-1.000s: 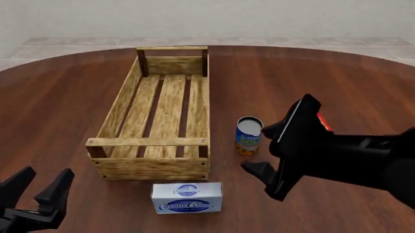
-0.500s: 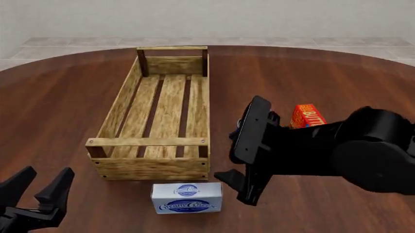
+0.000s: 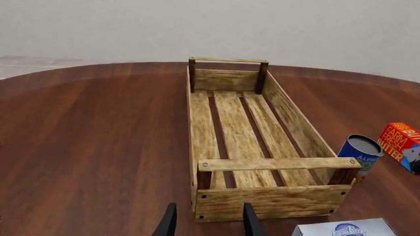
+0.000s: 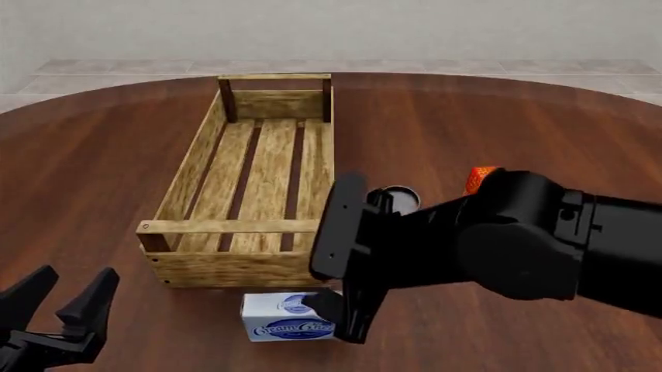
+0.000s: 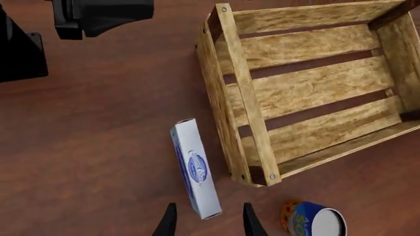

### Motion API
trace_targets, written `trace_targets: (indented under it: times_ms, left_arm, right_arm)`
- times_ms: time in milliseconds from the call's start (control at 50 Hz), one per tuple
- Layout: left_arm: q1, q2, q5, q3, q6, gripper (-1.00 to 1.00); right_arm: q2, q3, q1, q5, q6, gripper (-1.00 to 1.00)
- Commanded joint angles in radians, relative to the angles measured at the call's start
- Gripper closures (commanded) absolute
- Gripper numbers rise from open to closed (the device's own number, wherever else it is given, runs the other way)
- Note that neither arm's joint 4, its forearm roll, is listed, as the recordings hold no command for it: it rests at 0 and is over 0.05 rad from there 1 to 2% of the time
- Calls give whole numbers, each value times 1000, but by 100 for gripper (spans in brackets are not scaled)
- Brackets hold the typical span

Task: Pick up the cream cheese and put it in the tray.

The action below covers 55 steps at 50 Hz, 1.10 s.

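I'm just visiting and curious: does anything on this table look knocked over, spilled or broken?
Nothing stands out. The cream cheese lies flat just outside the tray, the can stands upright, and the butter box looks intact. Nothing is spilled.

The right gripper [image 4: 346,298] has swung leftward across the table, from beside the can [image 4: 398,195] to just above the cream cheese's [image 4: 277,319] right end; its arm now hides most of the can and nearly all the butter box [image 4: 480,177].
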Motion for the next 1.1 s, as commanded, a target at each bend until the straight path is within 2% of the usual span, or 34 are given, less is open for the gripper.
trace_targets:
  times_ms: [20, 140, 220, 280, 400, 420, 780, 880, 1100]
  left_arm:
    - [0, 0, -1, 0, 2, -100]
    - [0, 2, 0, 0, -2, -100]
    - [-7, 2, 3, 0, -2, -100]
    - [-10, 10, -3, 0, -1, -100]
    - [-12, 41, -21, -1, -11, -100]
    - [-13, 44, -22, 0, -16, -100]
    - [-16, 51, -22, 0, -9, -100]
    - [-12, 99, -52, 0, -3, -100]
    - [-16, 70, -29, 0, -2, -100]
  right_arm:
    - [56, -10, 37, -21, 11, -100]
    - [72, 2, 57, -35, 26, -100]
    - [90, 14, 52, -47, 10, -100]
    - [100, 22, 33, -56, -22, -100]
    - [107, 24, 26, -66, -39, -100]
    - [112, 29, 11, -75, -60, -100]
    - [166, 40, -20, -103, -120, -100]
    - [176, 50, -22, -116, -122, -100]
    - [201, 76, -27, -149, -114, -100]
